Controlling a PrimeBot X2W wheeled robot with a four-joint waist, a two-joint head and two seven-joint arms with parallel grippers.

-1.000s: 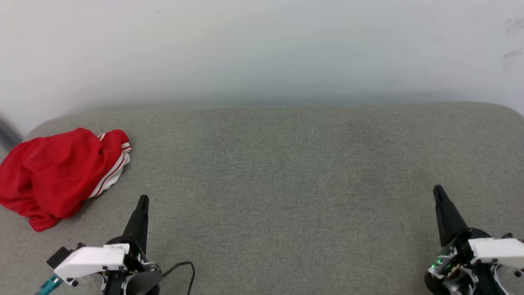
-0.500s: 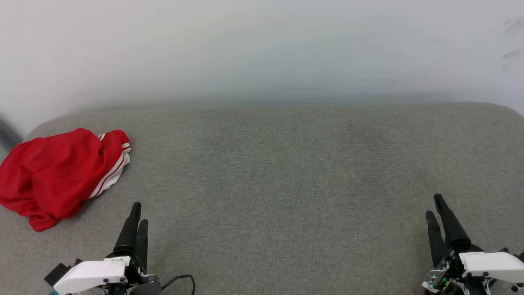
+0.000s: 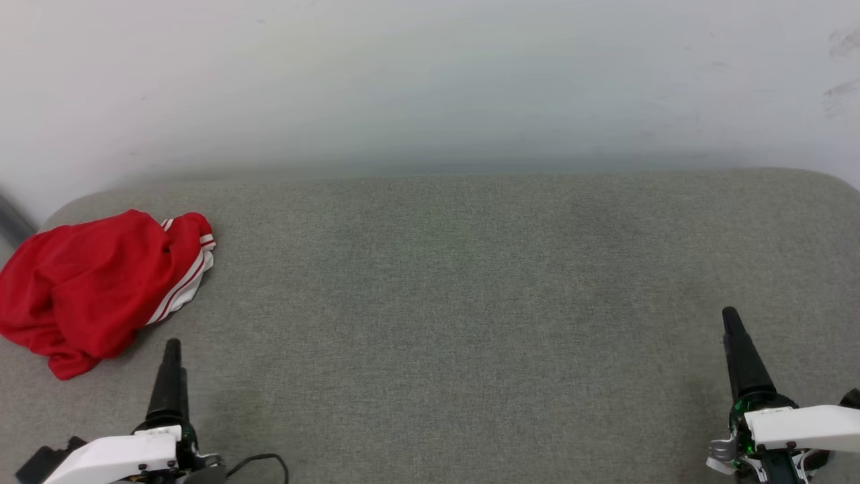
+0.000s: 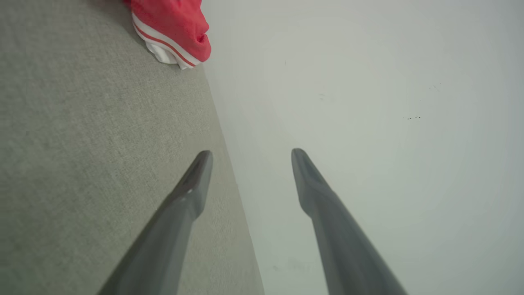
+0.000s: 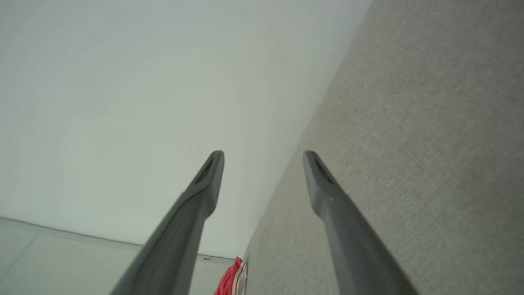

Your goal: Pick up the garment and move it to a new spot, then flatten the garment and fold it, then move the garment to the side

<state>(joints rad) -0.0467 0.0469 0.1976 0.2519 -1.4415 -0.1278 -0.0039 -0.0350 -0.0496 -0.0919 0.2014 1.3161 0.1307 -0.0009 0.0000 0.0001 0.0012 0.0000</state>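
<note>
Left gripper (image 3: 173, 346) has slid left over the last second and now sits near the garment (image 3: 94, 289); likely lining up for the pick. Garment unmoved: a crumpled red heap with striped trim showing, at the far-left end of the grey upholstered surface (image 3: 470, 282), near the wall (image 3: 430, 81). Right gripper (image 3: 729, 317) is well apart at the other end. Both pairs of fingers (image 4: 192, 184) are spread, holding nothing. Nothing lies between left gripper and garment; a black cable (image 3: 265, 462) trails by the left wrist.
</note>
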